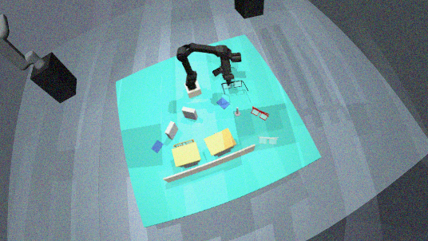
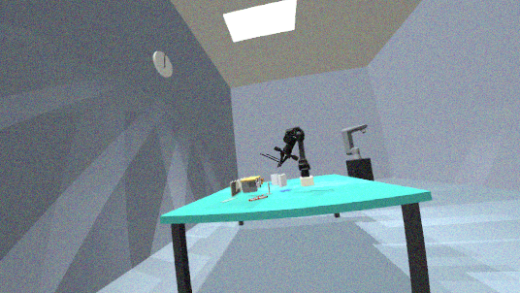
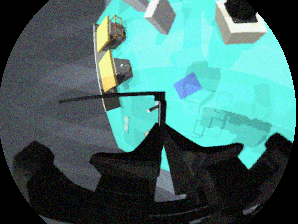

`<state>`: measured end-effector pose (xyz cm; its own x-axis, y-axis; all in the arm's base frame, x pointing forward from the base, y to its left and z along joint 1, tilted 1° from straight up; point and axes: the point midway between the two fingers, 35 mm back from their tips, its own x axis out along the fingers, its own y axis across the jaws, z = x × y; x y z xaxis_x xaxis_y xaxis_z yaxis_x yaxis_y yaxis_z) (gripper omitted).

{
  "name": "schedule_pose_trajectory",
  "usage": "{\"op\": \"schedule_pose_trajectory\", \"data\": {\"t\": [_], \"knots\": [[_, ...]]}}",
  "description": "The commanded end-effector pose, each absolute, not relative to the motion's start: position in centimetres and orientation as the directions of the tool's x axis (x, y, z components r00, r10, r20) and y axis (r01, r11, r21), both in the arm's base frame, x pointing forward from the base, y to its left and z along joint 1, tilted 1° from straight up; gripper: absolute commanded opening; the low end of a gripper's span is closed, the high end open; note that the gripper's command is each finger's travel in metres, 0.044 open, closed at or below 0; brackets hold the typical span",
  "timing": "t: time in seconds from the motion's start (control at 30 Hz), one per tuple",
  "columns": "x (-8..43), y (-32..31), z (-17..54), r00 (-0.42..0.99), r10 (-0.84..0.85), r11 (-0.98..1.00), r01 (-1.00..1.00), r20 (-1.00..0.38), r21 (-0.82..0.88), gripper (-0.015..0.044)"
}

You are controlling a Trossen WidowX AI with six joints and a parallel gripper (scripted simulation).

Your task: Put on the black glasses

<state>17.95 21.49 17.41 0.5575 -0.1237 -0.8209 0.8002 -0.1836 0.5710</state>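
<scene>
My gripper [image 1: 229,82] [image 2: 281,160] [image 3: 159,125] is shut on the black glasses [image 1: 238,84] [image 2: 269,157] [image 3: 110,94], held high above the table on the arm-base side, away from the heads. In the wrist view one temple reaches left from the fingertips; the lenses are seen edge-on. Two grey heads stand under yellow tops. The bare head [image 3: 123,68] is under the right-hand top [image 1: 217,143] of the top view. The other head, under the left-hand top [image 1: 186,154], wears orange-brown glasses [image 1: 184,143] [image 3: 117,26]. I cannot tell which one bears the yellow tag.
A long low wall [image 1: 212,163] runs beside the heads. Pale blocks [image 1: 189,113] [image 1: 171,130] and blue squares [image 1: 223,103] [image 1: 156,146] lie around. A small post [image 1: 237,112] [image 2: 269,188], red glasses [image 1: 259,113] [image 2: 258,198] and clear glasses [image 1: 267,140] [image 3: 126,124] are on the right.
</scene>
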Motion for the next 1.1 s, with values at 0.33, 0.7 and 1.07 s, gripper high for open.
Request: {"op": "schedule_pose_trajectory", "data": {"t": [0.33, 0.7, 1.07], "knots": [[18.8, 20.5, 16.9, 0.524, -0.146, -0.162, 0.824, -0.839, 0.543, 0.0000], [21.2, 17.1, 15.3, 0.418, -0.200, -0.114, 0.889, -0.886, 0.444, 0.0000], [23.0, 13.5, 13.9, 0.308, -0.217, -0.081, 0.940, -0.926, 0.332, 0.0000]]}}
